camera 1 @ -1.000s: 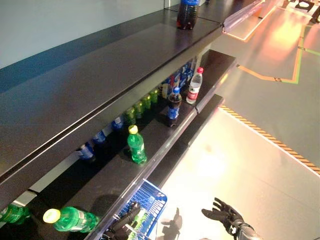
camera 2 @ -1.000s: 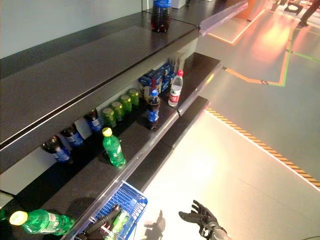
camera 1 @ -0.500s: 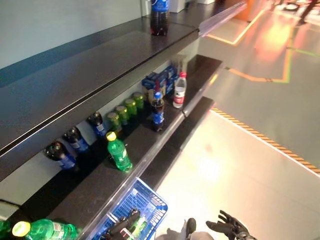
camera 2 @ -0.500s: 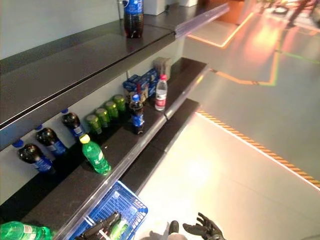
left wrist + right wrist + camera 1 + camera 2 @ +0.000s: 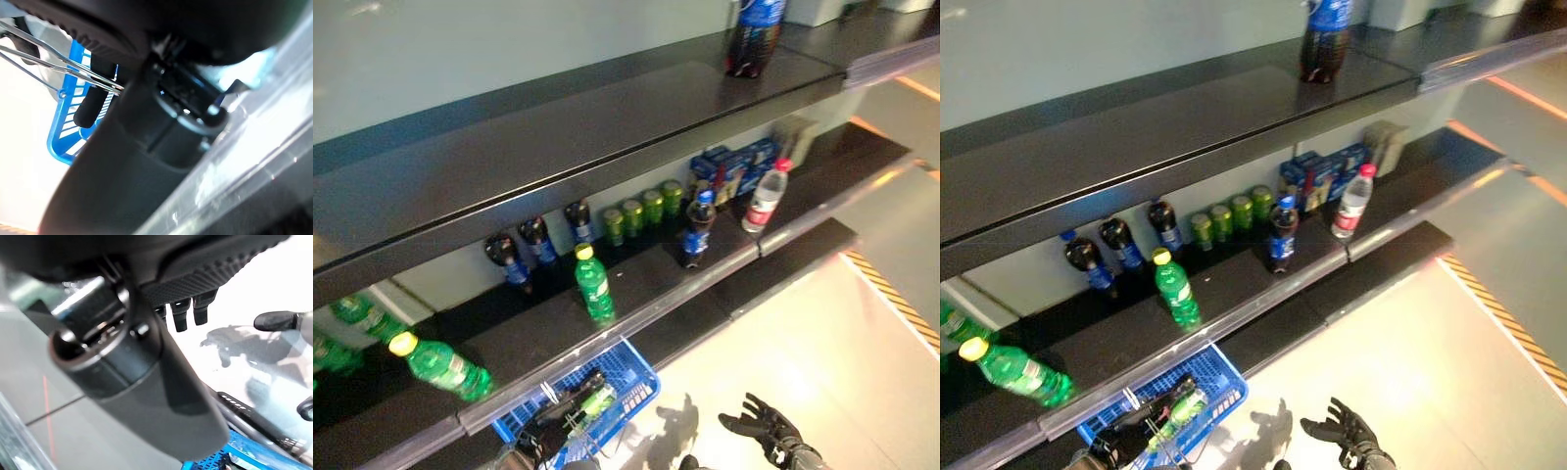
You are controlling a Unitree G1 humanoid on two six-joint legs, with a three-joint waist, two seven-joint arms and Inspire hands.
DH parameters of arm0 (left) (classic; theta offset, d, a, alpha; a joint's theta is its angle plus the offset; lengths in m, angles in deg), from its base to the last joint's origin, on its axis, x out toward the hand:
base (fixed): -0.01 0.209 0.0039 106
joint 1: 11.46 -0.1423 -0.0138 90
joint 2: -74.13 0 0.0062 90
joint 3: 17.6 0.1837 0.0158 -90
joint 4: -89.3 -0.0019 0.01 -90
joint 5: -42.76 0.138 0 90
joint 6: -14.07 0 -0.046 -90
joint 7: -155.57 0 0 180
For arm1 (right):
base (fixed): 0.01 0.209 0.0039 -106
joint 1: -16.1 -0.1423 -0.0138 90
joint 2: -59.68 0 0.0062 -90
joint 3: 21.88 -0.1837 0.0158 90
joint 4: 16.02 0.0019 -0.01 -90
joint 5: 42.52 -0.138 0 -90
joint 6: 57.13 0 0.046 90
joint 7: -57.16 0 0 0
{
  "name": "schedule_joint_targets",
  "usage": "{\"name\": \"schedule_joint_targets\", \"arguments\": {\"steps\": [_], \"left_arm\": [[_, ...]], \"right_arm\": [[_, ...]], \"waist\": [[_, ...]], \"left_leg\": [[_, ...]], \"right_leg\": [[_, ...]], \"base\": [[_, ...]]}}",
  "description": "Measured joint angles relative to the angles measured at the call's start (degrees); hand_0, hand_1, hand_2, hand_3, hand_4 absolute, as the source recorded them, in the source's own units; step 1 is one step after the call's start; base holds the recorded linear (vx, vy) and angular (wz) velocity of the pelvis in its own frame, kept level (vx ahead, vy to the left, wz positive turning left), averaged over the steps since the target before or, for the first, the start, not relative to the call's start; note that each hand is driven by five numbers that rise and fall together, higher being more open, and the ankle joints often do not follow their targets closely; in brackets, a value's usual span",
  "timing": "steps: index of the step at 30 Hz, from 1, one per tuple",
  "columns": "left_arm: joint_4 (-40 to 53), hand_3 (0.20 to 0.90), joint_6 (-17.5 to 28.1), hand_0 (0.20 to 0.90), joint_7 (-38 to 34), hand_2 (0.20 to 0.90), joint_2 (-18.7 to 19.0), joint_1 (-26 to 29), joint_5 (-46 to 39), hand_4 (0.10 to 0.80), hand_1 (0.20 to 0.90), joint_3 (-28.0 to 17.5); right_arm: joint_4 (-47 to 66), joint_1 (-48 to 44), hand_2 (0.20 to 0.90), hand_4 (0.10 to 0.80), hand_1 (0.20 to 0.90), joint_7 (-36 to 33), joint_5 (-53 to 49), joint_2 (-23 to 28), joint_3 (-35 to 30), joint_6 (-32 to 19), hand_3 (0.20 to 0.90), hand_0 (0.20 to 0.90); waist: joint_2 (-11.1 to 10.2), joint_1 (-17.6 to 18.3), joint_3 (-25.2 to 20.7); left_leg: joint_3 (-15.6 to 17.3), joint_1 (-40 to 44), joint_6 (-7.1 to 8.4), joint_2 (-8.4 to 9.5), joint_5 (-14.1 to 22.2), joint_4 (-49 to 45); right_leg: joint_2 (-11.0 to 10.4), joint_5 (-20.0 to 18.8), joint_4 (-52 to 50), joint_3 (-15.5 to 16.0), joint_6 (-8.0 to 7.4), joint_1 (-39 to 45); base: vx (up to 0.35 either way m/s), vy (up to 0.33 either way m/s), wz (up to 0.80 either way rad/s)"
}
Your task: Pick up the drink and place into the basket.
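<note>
you face a long dark shelf unit (image 5: pixel 607 147) with drinks along its middle shelf (image 5: pixel 646 294). below its front edge hangs the blue basket (image 5: pixel 631 377), and a green bottle already lies inside it (image 5: pixel 597 399).

the nearest drink standing free is the green bottle with the yellow cap (image 5: pixel 593 284), upright near the shelf's front edge, with dark cola bottles (image 5: pixel 540 243) behind it and green cans (image 5: pixel 641 211) further along. another green bottle (image 5: pixel 440 364) stands on the shelf toward your left. judge the first one as a full plastic bottle: moderately heavy, smooth and a bit slippery, stiff enough to squeeze but easy to tip. take it round the body, below the shoulder, not by the cap.

your right hand (image 5: pixel 764 431) hangs low over the floor, well apart from the shelf, fingers spread and holding nothing. your left hand (image 5: pixel 558 416) is at the basket by its wire handles; its fingers are closed.
</note>
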State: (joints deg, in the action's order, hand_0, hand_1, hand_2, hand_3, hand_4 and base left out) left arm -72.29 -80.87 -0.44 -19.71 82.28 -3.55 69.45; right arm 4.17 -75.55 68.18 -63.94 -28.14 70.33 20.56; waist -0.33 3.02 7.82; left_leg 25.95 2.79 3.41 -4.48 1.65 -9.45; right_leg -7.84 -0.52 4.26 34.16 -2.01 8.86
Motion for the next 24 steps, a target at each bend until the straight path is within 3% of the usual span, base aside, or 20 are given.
{"name": "schedule_joint_targets", "arguments": {"steps": [2, 3, 6, 8, 12, 13, 14, 15, 16, 19, 20, 21, 23, 24], "left_arm": [[-0.2, 0.2, -0.8, 0.3, 0.5, 0.3, -0.5, 0.7, 2.3, 0.1, 0.3, 1.3], [-0.1, 0.2, -0.9, 0.3, 2.0, 0.3, -0.5, 1.1, 2.4, 0.1, 0.3, 2.8], [-0.1, 0.2, -0.9, 0.3, 3.3, 0.3, -0.6, 0.5, 2.1, 0.1, 0.3, 3.0], [-0.1, 0.2, -0.7, 0.3, 3.9, 0.3, -0.2, -1.3, 1.4, 0.1, 0.3, 2.4], [-0.1, 0.2, -0.1, 0.3, 4.3, 0.3, -0.6, -2.4, -0.6, 0.1, 0.3, 0.1], [-0.8, 0.2, -0.1, 0.3, 4.3, 0.3, -0.6, -2.1, -1.1, 0.1, 0.3, -0.1], [-1.8, 0.2, -0.1, 0.3, 4.3, 0.3, -0.5, -1.5, -1.4, 0.1, 0.3, 0.0], [-1.6, 0.2, -0.1, 0.3, 4.3, 0.3, 0.2, -1.4, -1.7, 0.1, 0.3, 0.7], [-1.6, 0.2, -0.1, 0.3, 3.9, 0.3, 0.7, -1.1, -1.8, 0.1, 0.3, 1.9], [-1.6, 0.2, -0.2, 0.3, 2.9, 0.3, 1.6, -0.2, -2.1, 0.1, 0.3, 2.8], [-1.6, 0.2, -0.3, 0.3, 2.3, 0.3, 1.7, -0.2, -2.3, 0.1, 0.3, 2.8], [-2.2, 0.2, -0.4, 0.3, 1.9, 0.3, 1.8, 0.1, -2.3, 0.1, 0.3, 2.8], [-3.1, 0.2, 0.1, 0.3, 1.9, 0.3, 2.1, 0.2, -2.4, 0.1, 0.3, 2.9], [-3.4, 0.2, 0.4, 0.3, 1.9, 0.3, 2.2, 0.1, -2.5, 0.1, 0.3, 2.9]], "right_arm": [[-0.1, 2.5, 0.9, 0.8, 0.9, -0.2, 0.0, 0.3, -1.3, 0.2, 0.9, 0.9], [-0.3, 3.3, 0.9, 0.8, 0.9, -0.3, 0.0, 0.4, -1.4, 0.2, 0.9, 0.9], [-0.5, 3.3, 0.9, 0.8, 0.9, -0.2, 0.1, -0.1, -1.0, 0.2, 0.9, 0.9], [-0.5, 1.6, 0.9, 0.8, 0.9, -0.1, 0.1, -0.7, -0.7, 0.0, 0.9, 0.9], [0.3, -0.7, 0.9, 0.8, 0.9, 0.2, 0.0, -0.4, -0.7, -0.9, 0.9, 0.9], [0.3, -0.6, 0.9, 0.8, 0.9, 0.2, 0.0, -0.2, -0.8, -1.0, 0.9, 0.9], [0.6, -0.1, 0.9, 0.8, 0.9, 0.1, 0.0, 0.0, -0.6, -1.0, 0.9, 0.9], [0.8, 0.9, 0.9, 0.8, 0.9, 0.1, 0.0, -0.1, 0.1, -1.0, 0.9, 0.9], [0.7, 2.1, 0.9, 0.8, 0.9, 0.1, 0.0, -0.3, 0.4, -0.9, 0.9, 0.9], [-0.7, 3.5, 0.9, 0.8, 0.9, 0.1, -0.1, -0.8, 0.6, -0.6, 0.9, 0.9], [-1.1, 3.6, 0.9, 0.8, 0.9, 0.1, -0.6, -1.0, 0.6, -0.6, 0.9, 0.9], [-1.6, 4.0, 0.9, 0.8, 0.9, -0.1, -1.4, -1.3, 0.6, -0.6, 0.9, 0.9], [-1.8, 4.0, 0.9, 0.8, 0.9, -0.1, -2.2, -1.7, 0.6, -0.6, 0.9, 0.9], [-1.8, 3.9, 0.9, 0.8, 0.9, -0.1, -2.5, -1.9, 0.6, -0.7, 0.9, 0.9]], "waist": [[0.8, 0.5, 0.3], [1.3, 0.6, 0.1], [2.2, 0.1, 0.1], [1.3, -2.5, -0.6], [2.4, -4.3, -1.8], [2.8, -4.2, -1.8], [3.1, -3.6, -2.0], [2.6, -2.6, -1.9], [1.7, -2.0, -2.2], [1.1, -1.3, -1.9], [1.3, -0.8, -1.9], [1.5, 0.2, -1.8], [1.4, 0.5, -1.8], [1.2, 0.3, -1.8]], "left_leg": [[1.8, 0.0, -0.75, 0.59, -0.6, 4.7], [2.0, 0.5, -2.75, 1.51, -1.8, 7.7], [3.3, 1.7, -5.66, 2.95, -2.0, 12.0], [2.6, 2.5, -5.71, 4.51, -2.1, 12.8], [0.3, 3.1, -5.92, 4.4, -2.8, 14.3], [-0.7, 2.9, -6.17, 4.26, -2.6, 14.5], [-2.8, 3.1, -6.65, 3.97, -2.5, 14.5], [-6.4, 3.2, -7.96, 4.62, -2.3, 14.6], [-9.1, 3.2, -8.63, 5.2, -2.8, 14.5], [-15.5, 2.2, -8.64, 5.45, -3.8, 14.3], [-17.9, 2.1, -8.59, 5.44, -4.0, 14.3], [-21.1, 2.1, -8.54, 5.35, -4.2, 14.3], [-25.4, 2.2, -7.96, 5.65, -4.7, 14.2], [-26.3, 2.3, -7.72, 5.79, -4.7, 14.2]], "right_leg": [[-0.7, 2.1, -3.2, 0.1, -1.39, 0.2], [-1.0, 2.7, -4.2, -0.1, -2.01, 0.4], [-1.5, 5.6, -7.2, 0.3, -3.51, 1.6], [-2.5, 7.5, -7.9, -0.1, -5.08, 2.4], [-3.2, 7.5, -14.0, 0.2, -5.25, 1.4], [-4.5, 7.9, -19.6, -0.6, -5.74, -0.2], [-6.5, 7.9, -27.7, -2.0, -5.8, -2.8], [-9.4, 7.9, -38.2, -6.1, -5.71, -7.2], [-10.7, 9.2, -41.4, -9.6, -6.26, -9.8], [-10.0, 9.2, -34.5, -14.5, -6.73, -12.8], [-9.1, 8.2, -29.8, -17.2, -6.79, -12.8], [-6.8, 7.0, -21.7, -22.9, -6.68, -11.2], [-4.2, 4.7, -15.1, -30.1, -6.38, -10.8], [-3.7, 3.8, -13.6, -31.3, -6.34, -10.8]], "base": [[0.0, 0.181, 1.79], [0.018, 0.148, 1.84], [0.02, 0.151, 1.15], [0.039, 0.204, 0.46], [0.01, 0.22, 0.3], [-0.039, 0.113, 0.63], [-0.1, -0.017, 1.04], [-0.097, -0.148, 1.33], [-0.085, -0.232, 1.42], [-0.009, -0.286, 1.23], [0.023, -0.374, 1.32], [0.022, -0.395, 1.51], [0.022, -0.369, 1.26], [-0.005, -0.286, 0.84]]}}
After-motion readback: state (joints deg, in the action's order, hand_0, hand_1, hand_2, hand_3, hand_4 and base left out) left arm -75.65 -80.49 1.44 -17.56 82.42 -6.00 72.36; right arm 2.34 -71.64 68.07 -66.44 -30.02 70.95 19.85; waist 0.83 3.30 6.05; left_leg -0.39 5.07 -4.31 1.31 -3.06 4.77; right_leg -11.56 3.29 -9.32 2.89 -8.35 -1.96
